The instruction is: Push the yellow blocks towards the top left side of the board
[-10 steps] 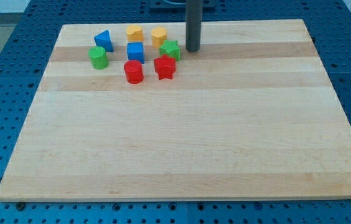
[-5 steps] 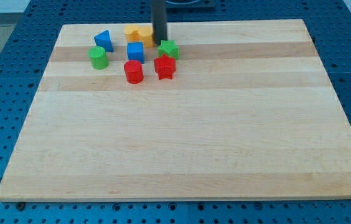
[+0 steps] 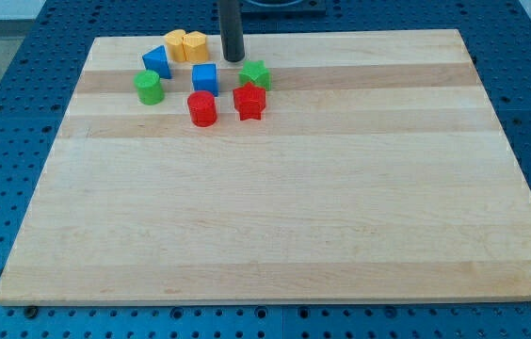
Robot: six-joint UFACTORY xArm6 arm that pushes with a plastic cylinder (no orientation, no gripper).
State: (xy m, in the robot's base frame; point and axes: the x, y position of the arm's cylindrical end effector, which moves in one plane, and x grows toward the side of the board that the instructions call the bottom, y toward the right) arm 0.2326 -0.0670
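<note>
Two yellow blocks sit touching each other near the board's top edge, left of centre. Their shapes are hard to make out. My tip is just to their right, a short gap away, above and between the blue cube and the green star.
A blue triangular block touches the yellow pair's lower left. A green cylinder, a red cylinder and a red star lie below. The wooden board rests on a blue perforated table.
My tip swept left along the top edge. It pushed the right yellow block into the left one, and both slid left up to the blue triangular block.
</note>
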